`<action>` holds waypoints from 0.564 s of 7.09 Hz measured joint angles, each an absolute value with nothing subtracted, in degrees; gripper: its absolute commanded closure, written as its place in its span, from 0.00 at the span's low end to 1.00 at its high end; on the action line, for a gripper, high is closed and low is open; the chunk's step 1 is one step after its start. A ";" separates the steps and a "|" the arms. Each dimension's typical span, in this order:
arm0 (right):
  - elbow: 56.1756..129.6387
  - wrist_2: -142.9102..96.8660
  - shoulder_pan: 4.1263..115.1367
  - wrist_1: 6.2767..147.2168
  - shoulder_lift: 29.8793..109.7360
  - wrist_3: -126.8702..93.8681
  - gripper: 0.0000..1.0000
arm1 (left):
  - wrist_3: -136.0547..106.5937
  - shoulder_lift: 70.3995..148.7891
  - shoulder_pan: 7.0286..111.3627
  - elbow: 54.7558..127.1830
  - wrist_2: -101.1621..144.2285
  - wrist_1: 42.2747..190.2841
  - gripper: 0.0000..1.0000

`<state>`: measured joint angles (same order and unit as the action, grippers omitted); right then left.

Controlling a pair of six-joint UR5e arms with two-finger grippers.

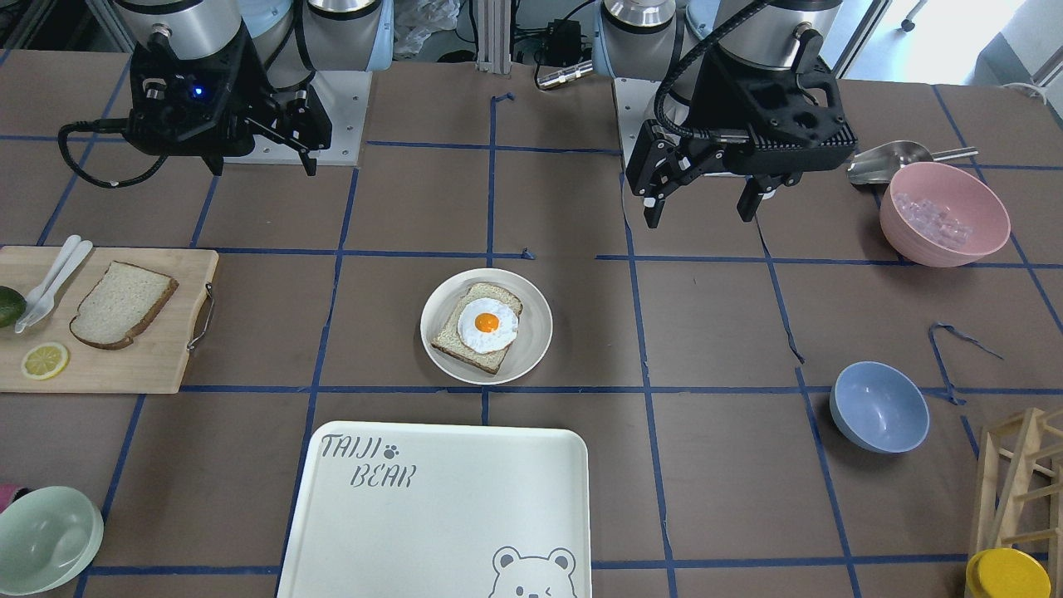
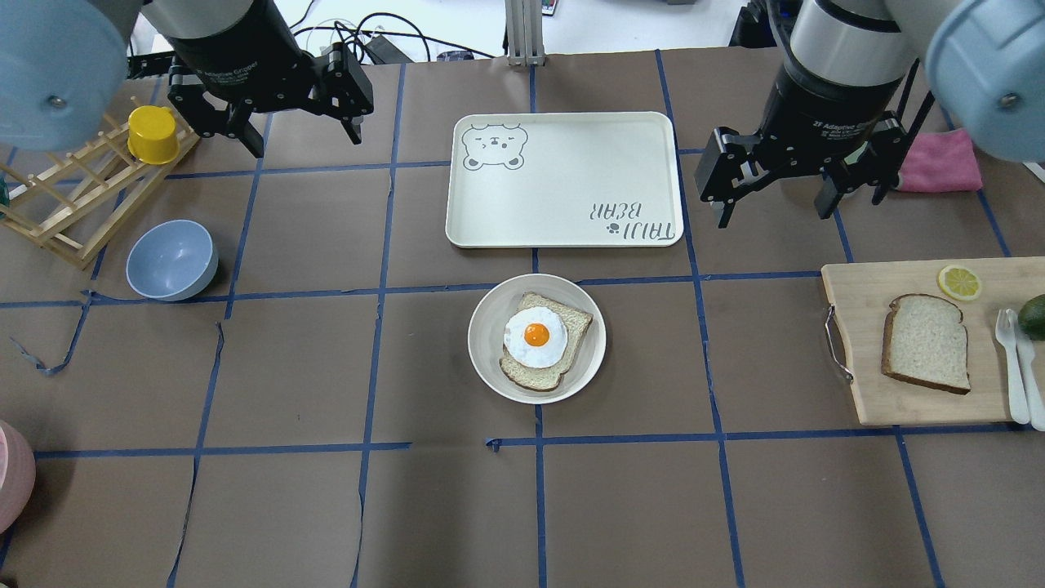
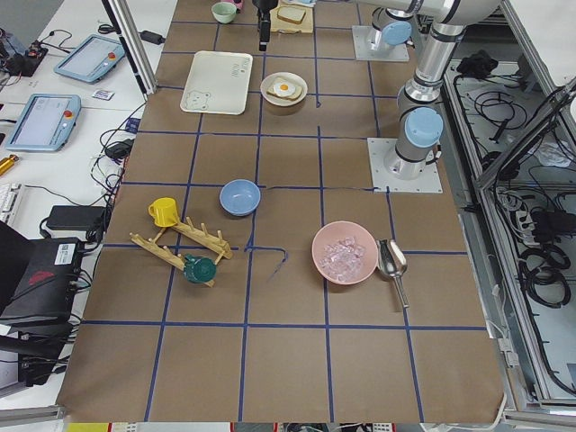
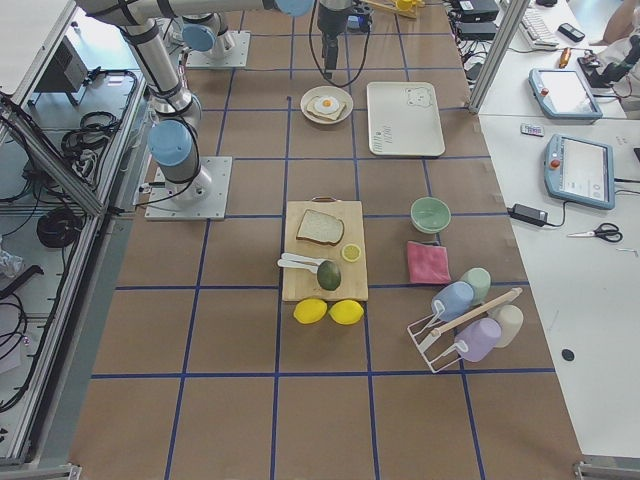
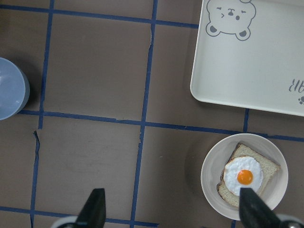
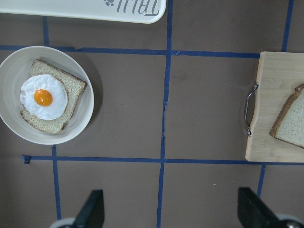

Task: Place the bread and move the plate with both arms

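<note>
The plain bread (image 2: 927, 343) lies on a wooden cutting board (image 2: 857, 392) at the table's right; it also shows in the front view (image 1: 123, 304) and at the right wrist view's edge (image 6: 292, 121). The cream plate (image 2: 488, 343) sits mid-table and holds a slice topped with a fried egg (image 2: 536, 335); the plate also shows in both wrist views (image 5: 211, 173) (image 6: 10, 90). My left gripper (image 2: 304, 140) (image 1: 700, 212) hangs open and empty above the table, far left of the plate. My right gripper (image 2: 774, 212) (image 1: 264, 164) hangs open and empty, between the tray and the board.
The TAIJI BEAR tray (image 2: 563, 204) lies just beyond the plate. A blue bowl (image 2: 171, 260), a wooden rack (image 2: 65, 204) and a yellow cup (image 2: 153, 135) stand at the left. A pink cloth (image 2: 939, 161), a lemon slice (image 2: 959, 282) and white cutlery (image 2: 1015, 359) are at the right.
</note>
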<state>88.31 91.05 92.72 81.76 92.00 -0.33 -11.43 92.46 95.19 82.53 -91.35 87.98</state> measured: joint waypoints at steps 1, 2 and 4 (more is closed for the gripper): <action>88.21 90.97 92.65 82.75 91.97 -0.29 0.00 | -11.43 92.46 95.19 82.53 -91.39 87.98 0.00; 88.27 91.01 92.62 84.67 91.89 -0.31 0.00 | -11.43 92.46 95.19 82.53 -91.40 87.98 0.00; 88.37 90.93 92.62 87.27 91.68 -0.35 0.00 | -11.43 92.46 95.18 82.53 -91.40 87.98 0.00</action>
<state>88.37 90.93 92.62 87.27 91.68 -0.35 -11.43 92.46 95.18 82.53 -91.40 87.98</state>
